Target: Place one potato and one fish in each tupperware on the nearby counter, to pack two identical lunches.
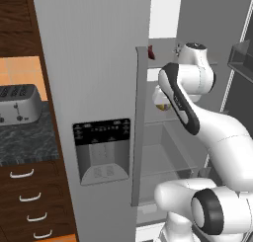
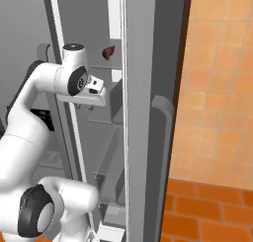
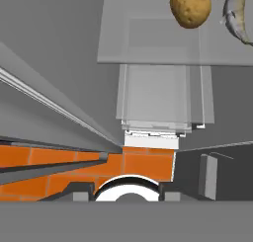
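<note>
A yellow-brown potato [image 3: 190, 7] lies on a glass fridge shelf [image 3: 148, 43] at the top of the hand view, with a silvery fish [image 3: 236, 16] just to its right at the frame edge. In the left base view a bit of potato [image 1: 162, 106] peeks out beside the hand. My gripper [image 3: 126, 191] is inside the open fridge and points down toward the floor, well away from both. Its fingertips [image 3: 83, 191] stand apart with nothing between them. The right base view shows the gripper [image 2: 91, 103] under the white wrist. The tupperware is out of view.
The tall grey fridge door [image 1: 99, 88] with its dispenser panel stands left of the arm. A silver toaster [image 1: 17, 103] sits on the dark stone counter [image 1: 24, 142] further left. A small dark red item [image 2: 107, 52] rests on an upper shelf. Orange tiles [image 3: 59, 159] cover the floor.
</note>
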You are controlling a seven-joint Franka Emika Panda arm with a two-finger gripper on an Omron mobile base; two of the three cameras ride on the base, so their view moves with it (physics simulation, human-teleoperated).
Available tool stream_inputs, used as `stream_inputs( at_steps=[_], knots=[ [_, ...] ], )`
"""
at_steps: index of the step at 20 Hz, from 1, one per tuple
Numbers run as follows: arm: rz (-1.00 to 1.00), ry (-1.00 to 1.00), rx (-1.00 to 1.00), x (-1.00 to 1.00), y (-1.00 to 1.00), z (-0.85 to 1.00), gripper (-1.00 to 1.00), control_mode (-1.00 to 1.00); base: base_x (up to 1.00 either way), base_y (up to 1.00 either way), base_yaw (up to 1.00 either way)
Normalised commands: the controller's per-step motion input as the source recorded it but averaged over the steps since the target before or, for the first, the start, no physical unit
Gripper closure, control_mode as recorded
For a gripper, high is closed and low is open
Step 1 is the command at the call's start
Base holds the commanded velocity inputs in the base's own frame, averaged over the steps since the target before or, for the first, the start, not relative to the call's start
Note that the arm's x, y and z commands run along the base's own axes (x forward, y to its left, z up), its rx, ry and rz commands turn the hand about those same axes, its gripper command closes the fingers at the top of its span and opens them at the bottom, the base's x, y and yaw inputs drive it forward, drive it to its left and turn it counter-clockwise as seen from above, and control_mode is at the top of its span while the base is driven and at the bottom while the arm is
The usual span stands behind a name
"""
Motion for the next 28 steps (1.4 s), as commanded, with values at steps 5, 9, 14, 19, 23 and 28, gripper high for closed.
stream_inputs(
  at_steps=[5,9,14,19,23,28],
  knots=[
    [0.00,-0.16,0.00,-0.06,-0.33,-0.21,-1.00,-1.00,0.00,0.00,0.00],
    [-0.01,-0.21,-0.03,-0.09,-0.25,-0.50,-1.00,-1.00,0.00,0.00,0.00],
    [-0.21,-0.03,-0.03,0.20,-0.43,-0.61,-1.00,-1.00,0.00,0.00,0.00],
    [-0.06,0.01,0.00,0.86,-0.33,-0.24,-1.00,-1.00,0.00,0.00,0.00],
    [0.00,0.04,0.02,0.94,-0.02,-0.03,-1.00,-1.00,0.00,0.00,0.00],
    [0.01,0.00,0.04,0.75,-0.26,-0.06,-1.00,-1.00,0.00,0.00,0.00]
  ],
)
